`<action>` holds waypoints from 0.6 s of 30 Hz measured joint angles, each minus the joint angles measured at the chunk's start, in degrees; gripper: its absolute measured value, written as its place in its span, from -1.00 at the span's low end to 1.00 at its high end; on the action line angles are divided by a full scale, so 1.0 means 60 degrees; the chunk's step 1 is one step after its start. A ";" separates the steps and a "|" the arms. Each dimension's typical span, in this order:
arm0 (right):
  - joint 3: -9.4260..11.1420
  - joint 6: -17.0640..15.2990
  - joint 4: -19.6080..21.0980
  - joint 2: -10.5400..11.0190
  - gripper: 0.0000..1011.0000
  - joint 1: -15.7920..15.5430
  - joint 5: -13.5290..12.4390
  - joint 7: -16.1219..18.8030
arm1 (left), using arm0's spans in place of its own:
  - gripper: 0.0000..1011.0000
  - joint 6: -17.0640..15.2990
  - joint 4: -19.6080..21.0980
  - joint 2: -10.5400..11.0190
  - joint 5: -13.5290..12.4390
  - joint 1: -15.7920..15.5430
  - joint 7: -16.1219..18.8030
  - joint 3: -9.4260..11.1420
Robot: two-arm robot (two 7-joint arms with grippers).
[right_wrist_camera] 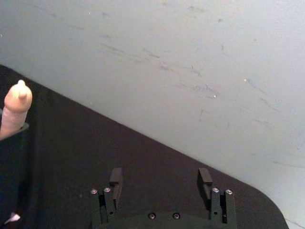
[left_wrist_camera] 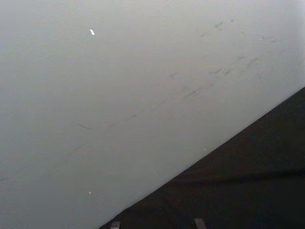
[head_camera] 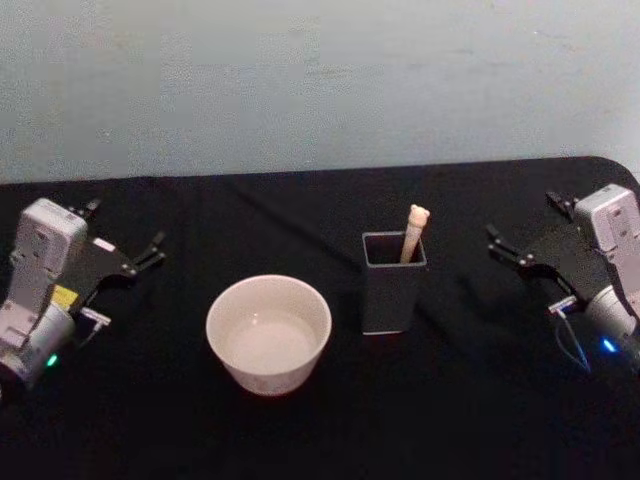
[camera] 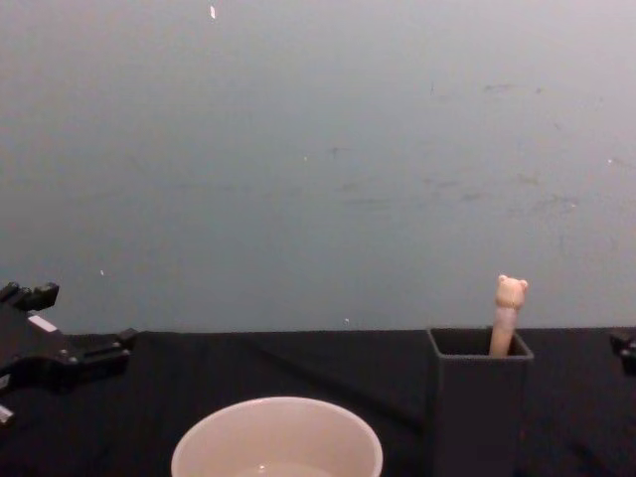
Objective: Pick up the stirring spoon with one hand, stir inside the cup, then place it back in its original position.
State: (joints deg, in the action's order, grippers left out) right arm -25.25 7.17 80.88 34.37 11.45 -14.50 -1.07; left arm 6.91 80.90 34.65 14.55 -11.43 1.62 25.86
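The stirring spoon point(head_camera: 414, 233) stands in the dark grey square holder point(head_camera: 390, 300), its beige bear-topped handle point(camera: 508, 310) poking out of the mouth; its bowl is hidden inside. The cream cup point(head_camera: 266, 378) sits left of the holder point(camera: 477, 407) near the table's middle, and its rim point(camera: 278, 409) shows low in the chest view. My left gripper point(head_camera: 125, 232) rests open at the table's left, well away from the cup. At the right, my right gripper point(head_camera: 525, 222) is open and empty, off to the side of the holder. The right wrist view shows its fingers point(right_wrist_camera: 205, 177) apart, with the spoon handle point(right_wrist_camera: 16, 107) at the edge.
A black cloth point(head_camera: 470, 400) covers the table, and a plain pale wall point(head_camera: 320, 80) rises behind its far edge. Open cloth lies between each gripper and the two vessels. The left gripper point(camera: 79, 320) shows at the chest view's left edge.
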 joint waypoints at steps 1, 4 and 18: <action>0.0063 0.0021 0.0004 -0.0021 0.98 0.0004 -0.0005 0.0067 | 0.98 0.0000 0.0000 0.0000 0.0000 0.0000 0.0000 0.0000; 0.0225 0.0031 0.0099 -0.0038 0.98 -0.0007 -0.0137 0.0244 | 0.98 0.0000 0.0000 0.0000 0.0000 0.0000 0.0000 0.0000; 0.1013 -0.0171 0.1280 0.0227 0.98 -0.0524 -0.1935 0.2222 | 0.98 0.0000 0.0000 0.0000 0.0000 0.0000 0.0000 0.0000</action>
State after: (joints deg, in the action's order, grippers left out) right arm -19.18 6.14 88.56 35.73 8.30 -26.11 12.26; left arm 6.91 80.90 34.64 14.55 -11.43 1.62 25.86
